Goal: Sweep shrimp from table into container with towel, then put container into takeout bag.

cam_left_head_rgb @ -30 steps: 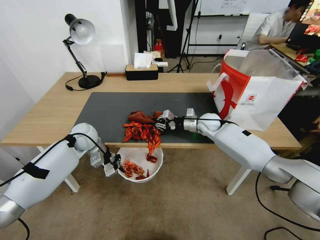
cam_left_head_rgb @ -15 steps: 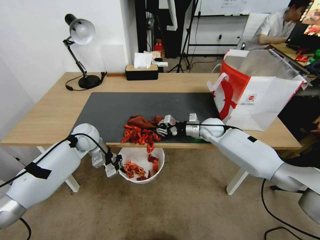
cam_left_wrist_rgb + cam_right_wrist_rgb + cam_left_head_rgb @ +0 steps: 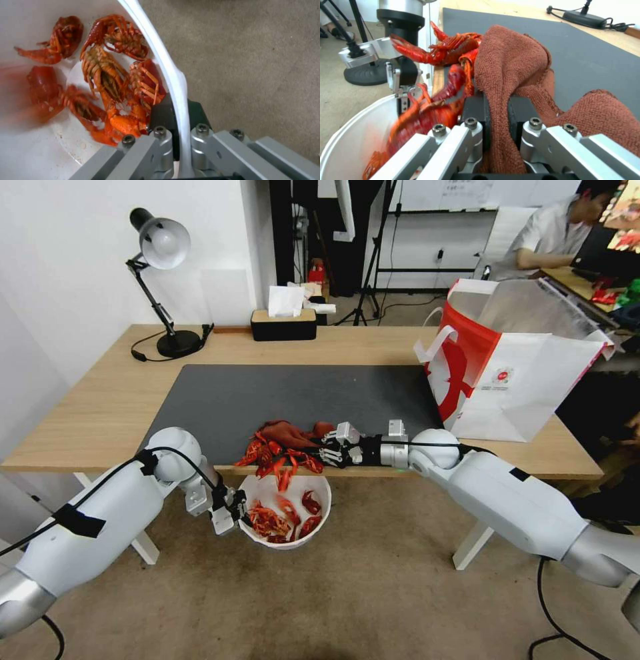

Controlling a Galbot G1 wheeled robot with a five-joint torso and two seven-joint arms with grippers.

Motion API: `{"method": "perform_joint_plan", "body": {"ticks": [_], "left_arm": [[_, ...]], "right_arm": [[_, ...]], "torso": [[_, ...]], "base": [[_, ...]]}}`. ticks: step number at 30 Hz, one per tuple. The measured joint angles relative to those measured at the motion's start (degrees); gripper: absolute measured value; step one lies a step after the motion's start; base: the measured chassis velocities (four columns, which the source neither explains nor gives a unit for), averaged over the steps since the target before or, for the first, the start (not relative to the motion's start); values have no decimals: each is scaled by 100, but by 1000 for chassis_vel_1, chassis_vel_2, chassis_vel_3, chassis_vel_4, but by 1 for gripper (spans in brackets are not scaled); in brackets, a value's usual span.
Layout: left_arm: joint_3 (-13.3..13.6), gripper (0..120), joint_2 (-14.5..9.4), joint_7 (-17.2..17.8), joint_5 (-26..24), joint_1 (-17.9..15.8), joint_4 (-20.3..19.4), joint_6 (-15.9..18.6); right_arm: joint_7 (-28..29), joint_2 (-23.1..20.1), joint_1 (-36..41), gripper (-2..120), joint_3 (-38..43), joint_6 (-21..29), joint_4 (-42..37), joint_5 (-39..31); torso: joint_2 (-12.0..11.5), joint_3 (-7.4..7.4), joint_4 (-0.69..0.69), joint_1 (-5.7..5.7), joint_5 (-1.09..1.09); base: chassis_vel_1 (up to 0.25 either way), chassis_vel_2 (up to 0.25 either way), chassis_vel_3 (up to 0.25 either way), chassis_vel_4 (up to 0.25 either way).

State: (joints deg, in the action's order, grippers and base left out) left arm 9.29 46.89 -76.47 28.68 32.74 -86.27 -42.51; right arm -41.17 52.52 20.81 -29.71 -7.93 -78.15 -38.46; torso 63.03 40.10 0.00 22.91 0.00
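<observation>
Since the earlier frames: right gripper (image 3: 331, 452) and towel (image 3: 288, 433) have come nearer the worktop's front edge; more shrimp (image 3: 277, 455) have gone over it, and the bowl holds a fuller heap.

Right gripper: low on the dark mat (image 3: 280, 390) at the front edge, jaws clamped on a fold of towel, seen plainly in the right wrist view (image 3: 496, 110). Cloth (image 3: 513, 62) bunches ahead of the jaws as a soft blade, so it pushes the pile without the metal touching it.

Shrimp on worktop: a small cluster at the very edge, touching the towel, some claws hanging over; one appears mid-fall above the bowl.

Container (image 3: 321, 517): white bowl held below the worktop's edge, directly under the cluster, placed to catch what drops. Contents: a red heap (image 3: 110, 82) against the near wall.

Left gripper (image 3: 230, 511): beside the bowl, jaws pinched on the rim, one pad inside the wall and one outside, per the left wrist view (image 3: 178, 112). A rim grip leaves the mouth open.

Takeout bag (image 3: 533, 380): upright on the worktop's right end, mouth open, well apart from the bowl; ready for the later step.

Judgement: sweeping is near its end; a few shrimp remain on the edge.
</observation>
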Motion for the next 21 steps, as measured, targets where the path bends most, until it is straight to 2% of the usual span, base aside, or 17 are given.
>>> {"method": "perform_joint_plan", "body": {"ticks": [21], "left_arm": [[96, 0, 26, -2, 0, -154, 69, 1]], "right_arm": [[3, -369, 413, 8, 238, -4, -481, 36]], "torso": [[0, 1, -2, 1, -1]], "base": [[0, 0, 0, 0]]}}
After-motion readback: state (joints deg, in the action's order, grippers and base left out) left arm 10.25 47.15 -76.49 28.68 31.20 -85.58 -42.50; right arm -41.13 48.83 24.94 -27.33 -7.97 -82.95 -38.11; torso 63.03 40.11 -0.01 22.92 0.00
